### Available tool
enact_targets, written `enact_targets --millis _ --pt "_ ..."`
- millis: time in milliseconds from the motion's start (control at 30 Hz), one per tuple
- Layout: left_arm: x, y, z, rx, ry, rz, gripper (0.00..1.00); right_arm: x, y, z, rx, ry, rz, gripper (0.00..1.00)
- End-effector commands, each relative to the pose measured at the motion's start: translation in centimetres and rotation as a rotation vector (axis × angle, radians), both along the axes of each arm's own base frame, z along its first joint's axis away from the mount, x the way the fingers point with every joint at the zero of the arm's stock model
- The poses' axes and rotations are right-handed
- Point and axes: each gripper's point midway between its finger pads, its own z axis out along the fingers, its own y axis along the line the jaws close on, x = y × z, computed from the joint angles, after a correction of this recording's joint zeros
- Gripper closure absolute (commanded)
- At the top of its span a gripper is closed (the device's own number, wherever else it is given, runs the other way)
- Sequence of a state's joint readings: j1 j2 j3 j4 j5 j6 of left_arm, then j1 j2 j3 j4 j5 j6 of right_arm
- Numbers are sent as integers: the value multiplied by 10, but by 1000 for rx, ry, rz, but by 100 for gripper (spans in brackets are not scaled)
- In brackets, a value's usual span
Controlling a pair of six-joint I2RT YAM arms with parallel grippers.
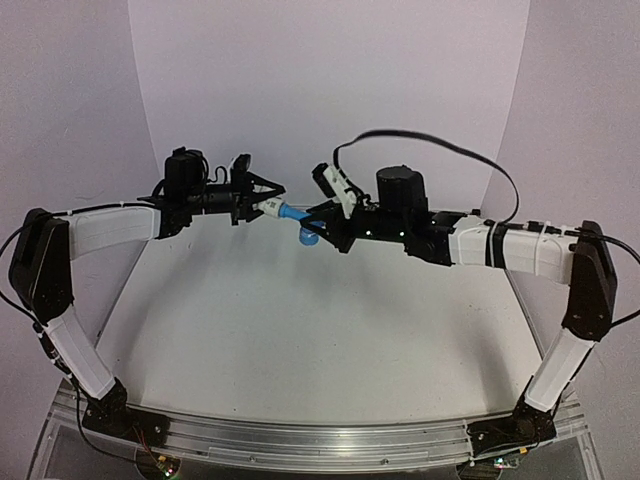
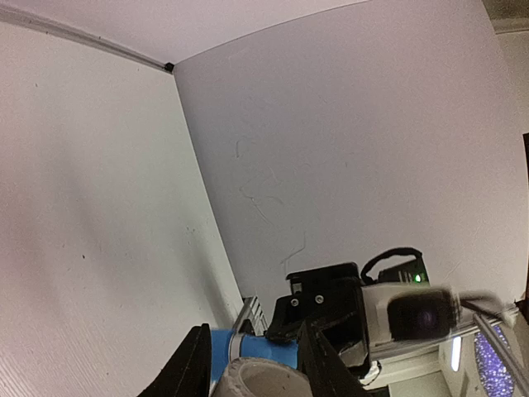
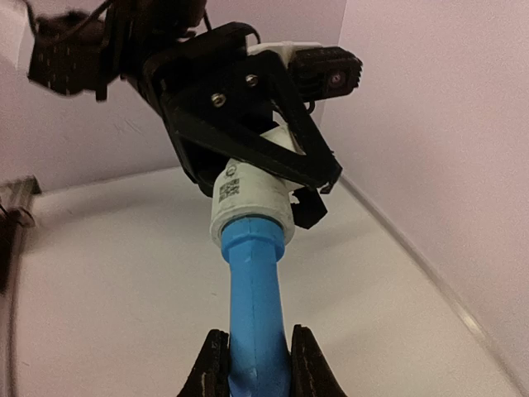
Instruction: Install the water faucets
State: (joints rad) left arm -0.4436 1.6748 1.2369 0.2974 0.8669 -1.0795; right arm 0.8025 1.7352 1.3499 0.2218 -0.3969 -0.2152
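Across the lower half of the top view the white tabletop (image 1: 300, 340) spreads out. Above it the left arm (image 1: 110, 228) and right arm (image 1: 500, 245) reach in to meet at upper centre, well clear of the surface. The left fingers (image 1: 265, 186) pinch the white pipe fitting (image 1: 270, 209). The right fingers (image 1: 325, 215) are pressed onto the blue tap (image 1: 297, 216), whose far end meets the fitting. The step in hand looks like the joining itself: the two parts are mated in mid-air but probably not fully seated. The next move likely calls for a push or twist along their shared axis while the left side holds firm, since a skewed push could jam the tap or pry it loose. Only the right wrist view shows the joint plainly, in the middle of its frame, the blue neck entering the white collar. The left wrist view is mostly wall, with the fitting's rim and a silvery band on the tap at its bottom edge.
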Motion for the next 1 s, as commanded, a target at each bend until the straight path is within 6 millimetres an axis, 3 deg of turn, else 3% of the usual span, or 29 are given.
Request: enact_targets --millis 0,67,167,267,367,433,567,633,800,967 --pt "5 4 33 9 -242 61 100 -7 5 68 492 782 209 100" --pt "7 6 33 25 -279 82 100 -3 7 72 564 1019 261 100" --pt "11 7 26 48 -299 103 100 -1 5 76 615 1152 269 100" --pt "17 10 12 71 -280 132 100 8 -2 63 624 1180 198 83" --pt "16 12 3 85 -266 146 100 19 -12 40 633 1240 118 75" --pt "15 16 0 99 -275 163 100 24 -20 30 643 1270 87 60" --pt "23 33 -13 129 -223 243 100 28 -38 29 568 1090 -1 26" --pt "32 48 -34 153 -128 299 100 32 -52 26 454 941 -115 16" --pt "51 104 -100 220 107 464 100 40 -115 14 202 641 -445 3" --pt "57 157 -153 268 248 606 100 35 -160 20 94 484 -602 2"
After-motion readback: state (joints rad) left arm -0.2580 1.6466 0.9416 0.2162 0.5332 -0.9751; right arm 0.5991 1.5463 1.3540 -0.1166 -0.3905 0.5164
